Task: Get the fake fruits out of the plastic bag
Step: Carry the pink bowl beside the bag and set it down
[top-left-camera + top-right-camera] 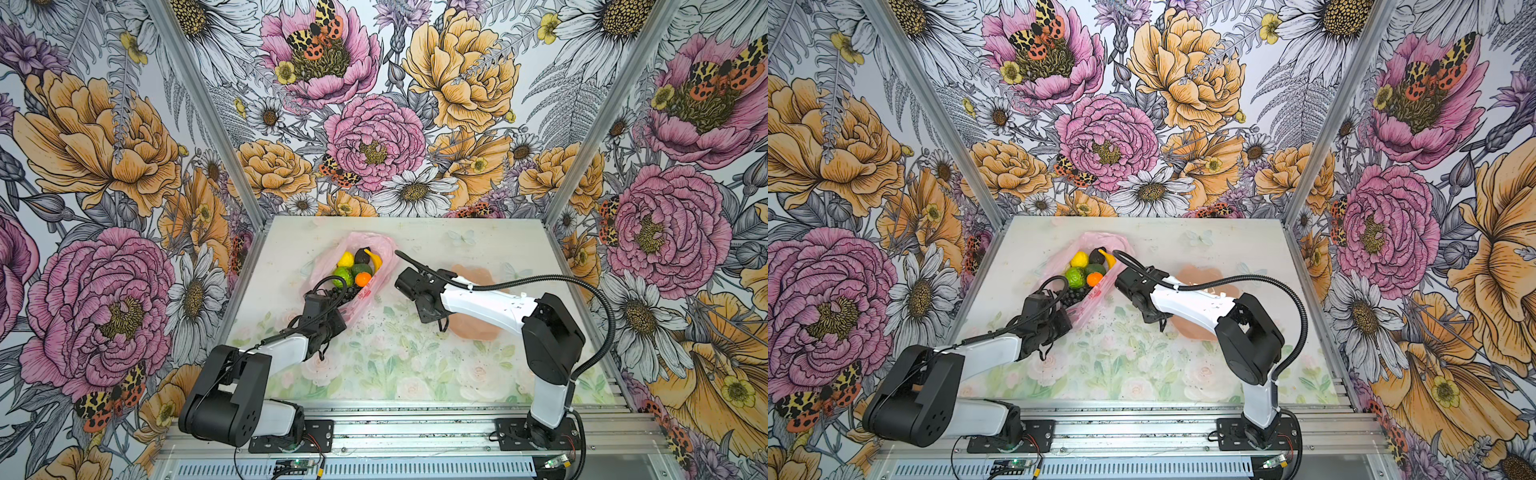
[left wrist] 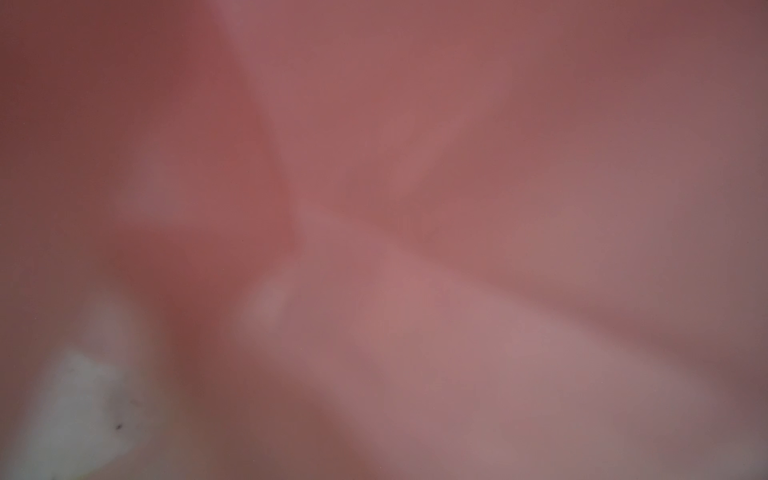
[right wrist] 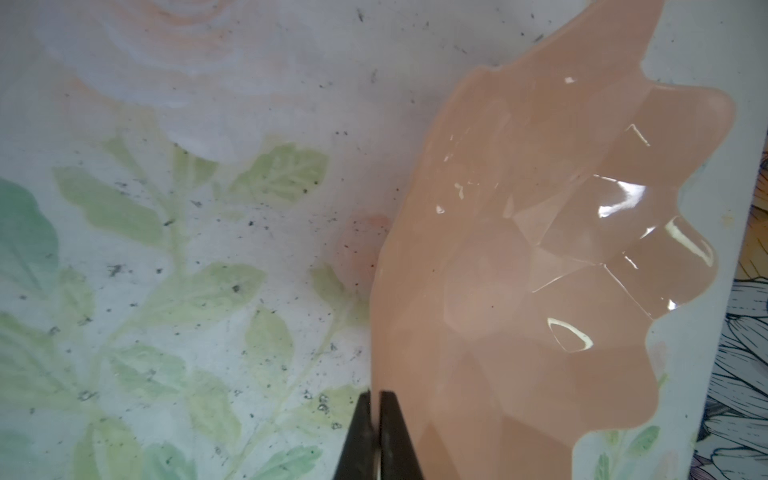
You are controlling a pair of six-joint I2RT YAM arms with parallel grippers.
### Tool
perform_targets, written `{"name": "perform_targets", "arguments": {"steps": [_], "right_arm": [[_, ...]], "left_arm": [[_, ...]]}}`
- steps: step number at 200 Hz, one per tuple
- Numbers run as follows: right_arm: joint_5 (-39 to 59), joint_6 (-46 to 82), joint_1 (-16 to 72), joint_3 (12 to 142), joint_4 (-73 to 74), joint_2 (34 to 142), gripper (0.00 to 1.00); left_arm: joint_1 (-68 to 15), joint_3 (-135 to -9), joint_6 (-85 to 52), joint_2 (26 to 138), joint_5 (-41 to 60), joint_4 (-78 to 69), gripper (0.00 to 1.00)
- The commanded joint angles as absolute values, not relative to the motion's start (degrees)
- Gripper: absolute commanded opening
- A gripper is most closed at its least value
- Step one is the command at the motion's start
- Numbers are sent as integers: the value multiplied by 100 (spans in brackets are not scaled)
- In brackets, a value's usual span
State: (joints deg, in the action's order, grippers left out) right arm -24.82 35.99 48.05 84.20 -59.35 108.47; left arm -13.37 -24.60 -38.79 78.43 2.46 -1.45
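Note:
The pink plastic bag (image 1: 368, 241) lies open at the table's back left in both top views. In it I see a lemon (image 1: 345, 259), lime (image 1: 343, 276), avocado (image 1: 361, 269), orange (image 1: 363, 279), banana (image 1: 374, 259) and dark grape bunch (image 1: 340, 292). My left gripper (image 1: 332, 320) sits at the bag's near end, shut on its film. Blurred pink plastic bag (image 2: 415, 208) fills the left wrist view and hides the fingers. My right gripper (image 3: 376, 399) is nearly shut, pinching the edge of the peach dish (image 3: 540, 249), right of the bag (image 1: 1096, 239).
The peach scalloped dish (image 1: 478, 328) lies right of centre, partly under the right arm, and looks empty where it shows. The floral table mat (image 1: 395, 365) spreads in front. Patterned walls enclose the left, back and right sides. A metal rail (image 1: 415, 428) runs along the front.

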Motion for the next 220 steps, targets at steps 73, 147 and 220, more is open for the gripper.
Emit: {"name": "perform_targets", "arguments": {"steps": [73,147,220], "right_arm": [[-1887,3185,5247,8864,-5696,10782,41],[-1304,3282,3423,7396,-5432,8622,82],[560,3780,854,5413,-3435,7816,92]], "left_arm": [[-1318,-2417,-3755,7778,266,-169,0],[-1415,-2473,-3705,7835,280,-140,0],[-1546,-2497,-3675,7822,68,-87,0]]}}
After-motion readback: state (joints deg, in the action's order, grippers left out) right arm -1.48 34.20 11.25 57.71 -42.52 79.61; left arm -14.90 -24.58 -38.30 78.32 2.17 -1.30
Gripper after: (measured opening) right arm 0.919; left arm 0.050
